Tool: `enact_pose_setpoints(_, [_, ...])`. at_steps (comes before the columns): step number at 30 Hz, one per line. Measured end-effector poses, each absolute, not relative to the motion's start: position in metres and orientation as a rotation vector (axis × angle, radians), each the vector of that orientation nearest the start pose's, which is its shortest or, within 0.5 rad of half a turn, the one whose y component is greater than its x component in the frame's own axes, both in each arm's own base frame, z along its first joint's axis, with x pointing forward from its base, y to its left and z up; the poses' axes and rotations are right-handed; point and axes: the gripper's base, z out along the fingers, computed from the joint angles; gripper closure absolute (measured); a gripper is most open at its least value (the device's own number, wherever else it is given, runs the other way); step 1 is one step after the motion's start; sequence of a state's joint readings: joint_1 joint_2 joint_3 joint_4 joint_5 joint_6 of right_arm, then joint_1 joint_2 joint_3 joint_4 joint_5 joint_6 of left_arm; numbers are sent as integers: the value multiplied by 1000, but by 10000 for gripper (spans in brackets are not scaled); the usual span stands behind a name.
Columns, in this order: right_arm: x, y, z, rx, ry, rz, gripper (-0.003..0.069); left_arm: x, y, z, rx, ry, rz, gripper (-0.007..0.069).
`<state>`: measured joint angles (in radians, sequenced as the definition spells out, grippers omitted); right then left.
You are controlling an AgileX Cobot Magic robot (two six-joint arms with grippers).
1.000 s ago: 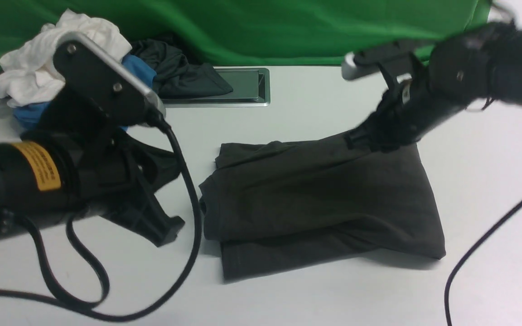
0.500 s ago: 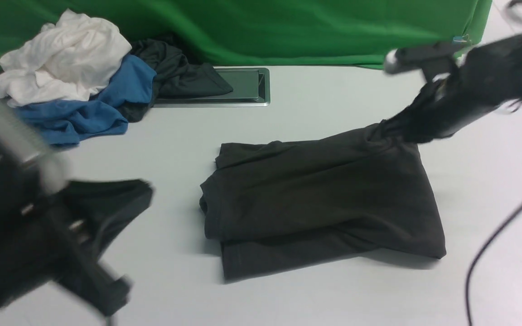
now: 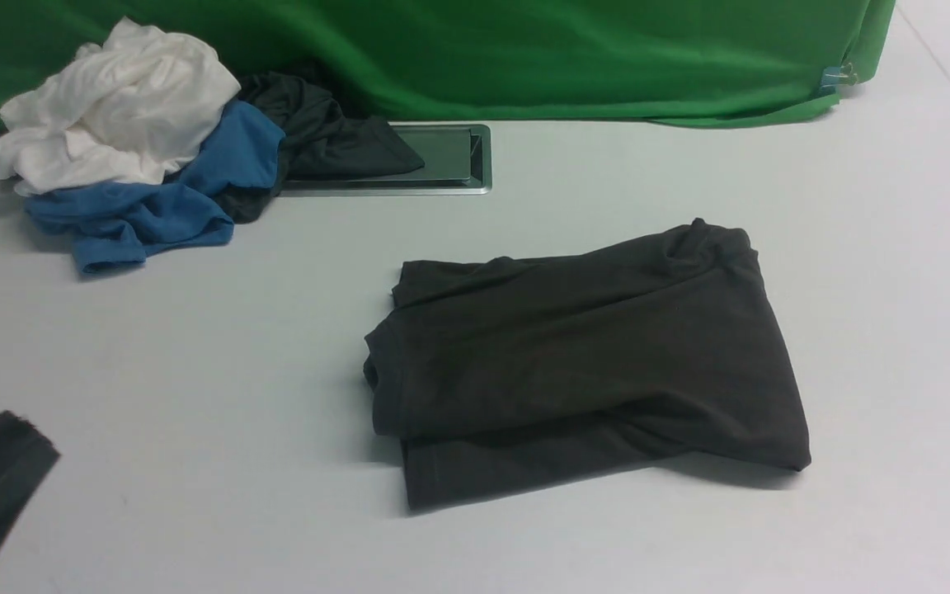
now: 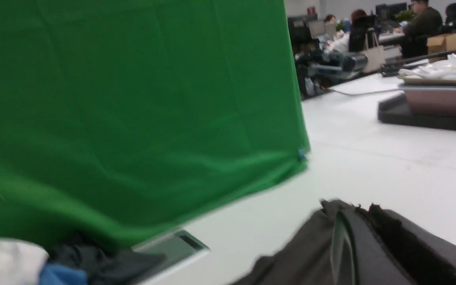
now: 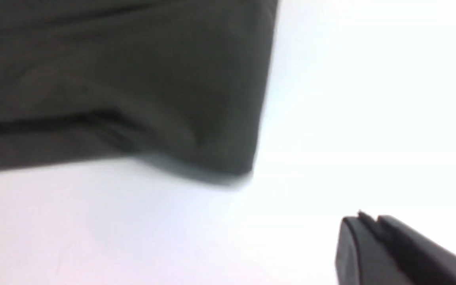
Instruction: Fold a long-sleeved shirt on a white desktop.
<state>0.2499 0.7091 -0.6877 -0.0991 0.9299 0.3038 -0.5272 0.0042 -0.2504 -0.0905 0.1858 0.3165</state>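
Both arms have pulled back out of the front view since a second ago; the right gripper [image 5: 364, 221], which had been pinching the far right corner of the long-sleeved shirt [image 3: 582, 363], has let go and now hangs clear of the cloth, jaws closed on nothing; the left gripper [image 4: 354, 213] is likewise closed and empty, only a dark sliver of it showing at the lower left edge of the front view. The shirt lies folded into a compact block on the white table [image 3: 879, 272], well apart from the heap of white, blue and dark garments [image 3: 137, 157] by the metal-framed panel [image 3: 450, 157]; I judge the fold finished. No logo, label or writing can be read anywhere.
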Motion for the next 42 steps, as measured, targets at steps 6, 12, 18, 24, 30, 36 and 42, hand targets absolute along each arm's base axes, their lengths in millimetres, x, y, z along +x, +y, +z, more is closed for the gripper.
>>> enact_pose_setpoints(6, [69,12,314,72,2279,210,630,33,-21,273,576,1355,-225,606])
enact_pose_setpoints(12, [43,5,320,76,2171,242,609,33,-21,273,578,1358,-223,606])
enact_pose_setpoints(18, [37,4,321,77,2143,249,580,33,-21,273,579,1358,-221,605])
enact_pose_setpoints(24, [37,3,321,77,2140,241,567,33,-21,273,580,1358,-221,605])
enact_pose_setpoints(30, [35,0,318,34,2014,118,629,33,-21,273,579,1359,-221,604])
enact_pose_setpoints(36, [42,2,280,-7,1809,29,631,33,-21,273,580,1358,-221,604])
enact_pose_setpoints(42, [52,1,222,37,1678,36,631,33,-21,273,580,1358,-221,603])
